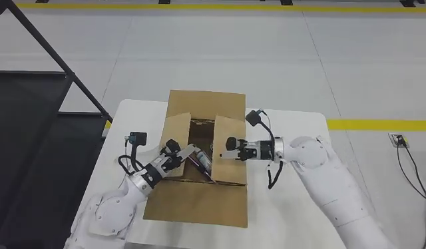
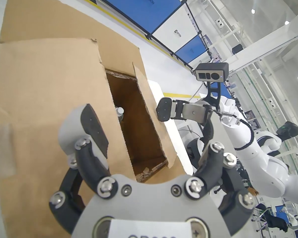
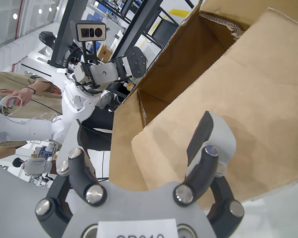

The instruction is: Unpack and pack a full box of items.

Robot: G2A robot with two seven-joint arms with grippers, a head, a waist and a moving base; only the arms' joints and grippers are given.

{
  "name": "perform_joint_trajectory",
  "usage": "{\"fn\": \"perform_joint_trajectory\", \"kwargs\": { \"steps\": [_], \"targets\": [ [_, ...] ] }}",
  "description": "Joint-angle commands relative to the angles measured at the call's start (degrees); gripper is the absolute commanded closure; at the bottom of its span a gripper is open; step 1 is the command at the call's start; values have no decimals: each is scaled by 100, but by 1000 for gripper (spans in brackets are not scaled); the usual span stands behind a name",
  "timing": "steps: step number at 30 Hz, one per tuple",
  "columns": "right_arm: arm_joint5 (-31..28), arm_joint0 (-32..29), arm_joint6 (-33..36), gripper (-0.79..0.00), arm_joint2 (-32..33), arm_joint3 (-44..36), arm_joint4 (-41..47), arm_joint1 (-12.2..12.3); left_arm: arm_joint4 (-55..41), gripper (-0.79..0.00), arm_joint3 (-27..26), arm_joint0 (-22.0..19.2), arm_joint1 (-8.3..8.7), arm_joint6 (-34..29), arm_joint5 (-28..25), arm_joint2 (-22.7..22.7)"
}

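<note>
1. The bottle (image 1: 202,160) lay down inside the box (image 1: 200,206), in the narrow opening between the left flap (image 1: 175,128) and the right flap (image 1: 229,132). Its long axis seemed to slant from far left to near right, and its pale cap (image 2: 119,112) showed in the left wrist view
2. The box stood mid-table (image 1: 289,202) with its far and near flaps folded out flat. Both side flaps leaned half up, crowding the opening
3. The left gripper (image 1: 177,154) sat at the left flap's inner edge, just beside the bottle. Its fingers (image 2: 93,127) were spread wide around nothing
4. The right gripper (image 1: 231,152) hung over the right flap, a little farther from the bottle. Its fingers (image 3: 208,134) were likewise spread and empty
5. Unpacking looked barely begun. The left arm seemed the nearer one, with the bottle ahead of and below its fingers. A grasp would likely need them set across the bottle's width, clear of the flap
</note>
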Motion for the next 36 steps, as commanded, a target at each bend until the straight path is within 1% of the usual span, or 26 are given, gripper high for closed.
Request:
{"fn": "perform_joint_trajectory", "kwargs": {
  "steps": [1, 6, 13, 23, 27, 30, 33, 36],
  "targets": [
    [-62, 73, -55, -785, -120, 116, -94, -28, 4, -785, 115, -59, -5, -16, -5, 65],
    [-197, 171, -291, -785, -359, 226, -448, -78, 5, -785, 333, -171, -17, -35, -3, 201],
    [-167, 150, -598, -785, -507, 106, -936, -78, 174, -785, 560, -305, -29, -32, 58, 374],
    [-175, 60, -678, -785, -461, -132, -981, -13, 205, -785, 672, -368, -33, -19, 112, 449],
    [-242, 9, -766, -785, -362, -215, -835, 23, 206, -785, 469, -303, -21, 90, 21, 376],
    [-195, -8, -892, -785, -277, -236, -706, 43, 153, -785, 141, -148, 6, 144, -87, 214],
    [-117, 11, -1009, -785, -213, -225, -640, 57, 144, -785, -247, 82, 51, 132, -202, -51],
    [-117, 11, -1009, -785, -213, -225, -640, 57, 12, -785, -635, 411, 103, 109, -302, -435]
  ]
}}
